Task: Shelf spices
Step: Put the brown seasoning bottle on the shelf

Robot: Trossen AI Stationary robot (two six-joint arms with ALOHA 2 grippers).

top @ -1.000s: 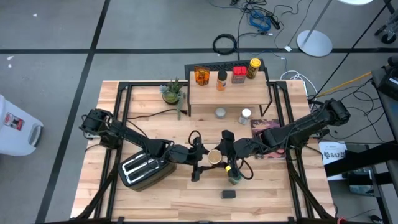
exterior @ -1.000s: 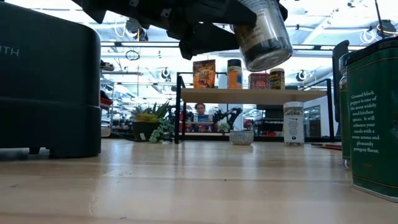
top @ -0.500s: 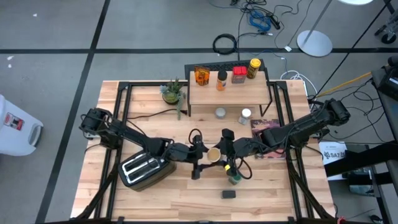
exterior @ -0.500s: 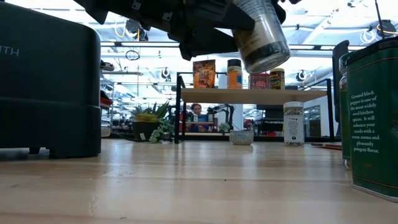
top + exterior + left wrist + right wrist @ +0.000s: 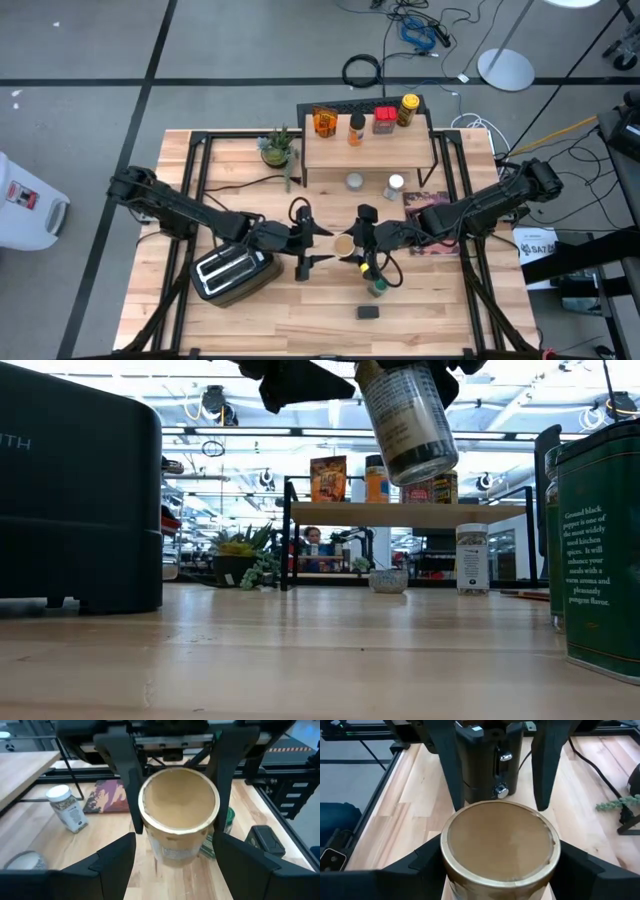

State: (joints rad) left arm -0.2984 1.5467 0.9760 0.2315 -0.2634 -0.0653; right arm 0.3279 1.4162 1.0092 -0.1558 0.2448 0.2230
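A clear spice jar (image 5: 344, 246) with a tan lid (image 5: 178, 800) hangs over the table's middle, and my right gripper (image 5: 360, 244) is shut on it. My left gripper (image 5: 314, 243) stands open just left of the jar. Its fingers (image 5: 446, 765) show beyond the lid, apart from it. The shelf (image 5: 368, 148) stands at the far edge with several spices on its top, among them an orange jar (image 5: 323, 121) and a yellow one (image 5: 408, 108). Two more jars (image 5: 354, 181) (image 5: 395, 186) stand on the table under its near edge. My right gripper pinches the jar between its two fingers (image 5: 122, 780), on the wall just under the lid (image 5: 148, 822). The fingers come roughly level from the table's right side. The jar is lifted clear of the table, lid up and tilted, its lower end (image 5: 425, 455) hanging below the fingers.
A green tin (image 5: 377, 286) and a small black tin (image 5: 367, 312) stand near the front, below the held jar. The black toaster (image 5: 228, 272) sits under my left arm. A potted plant (image 5: 279, 148) stands left of the shelf, and a flat printed sheet (image 5: 425, 205) lies to the right.
My left gripper has risen and drawn back toward the table's left edge, away from the jar. The jar has stayed in my right gripper over the same spot, still tilted.
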